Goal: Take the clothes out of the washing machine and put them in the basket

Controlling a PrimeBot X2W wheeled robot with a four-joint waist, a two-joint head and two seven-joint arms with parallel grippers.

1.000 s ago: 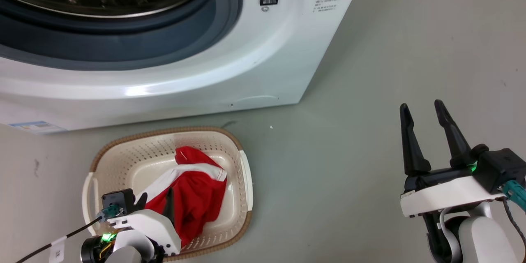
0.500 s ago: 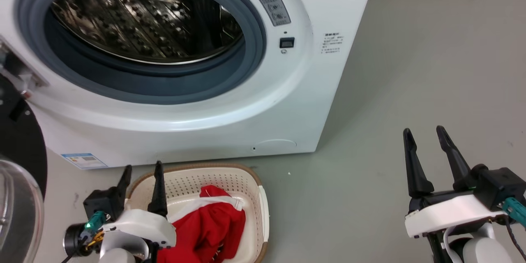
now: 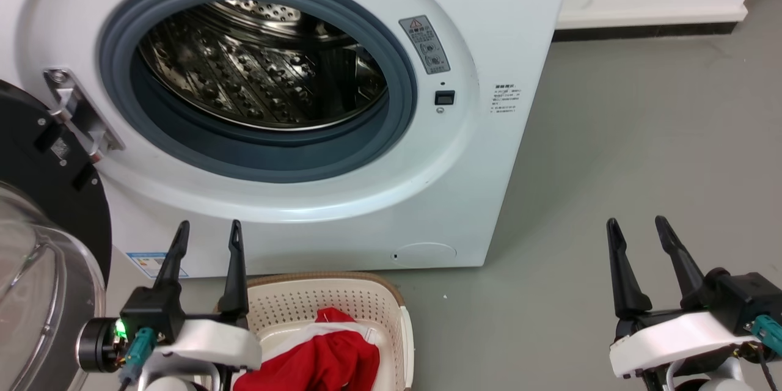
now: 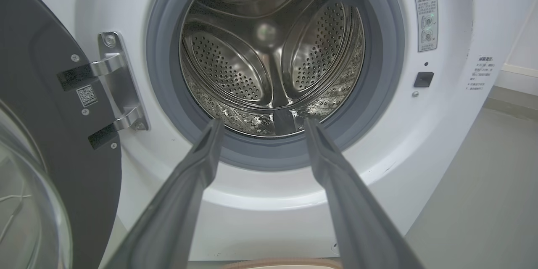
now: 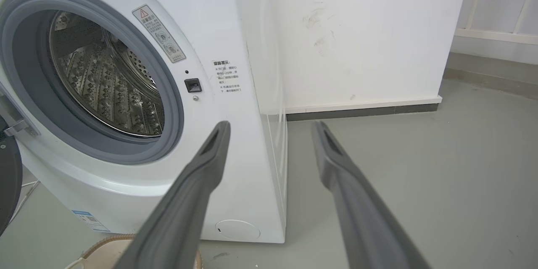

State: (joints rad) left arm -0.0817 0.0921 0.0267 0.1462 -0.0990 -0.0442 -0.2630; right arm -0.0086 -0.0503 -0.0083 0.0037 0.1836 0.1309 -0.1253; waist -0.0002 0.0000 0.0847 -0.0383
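Clothes (image 3: 324,361): a red jersey is lying bunched in the basket (image 3: 372,286), with a white stripe band running across its top edge. The lower part is being cut off by the head view's bottom edge, and lettering is not showing.

The basket is cream and perforated with a brown woven rim. It is sitting on the floor (image 3: 611,134) just in front of the washing machine (image 3: 427,195).

The machine's door (image 3: 43,195) is hanging open on its left. The grey seal (image 3: 269,162) is ringing the drum (image 3: 263,73), which is showing perforated steel and lifter ribs.

The left gripper (image 3: 208,226) is hovering over the basket's left rim, fingers spread wide and pointing at the drum mouth. The right gripper (image 3: 636,221) is sitting well apart over the floor to the right, also spread wide.
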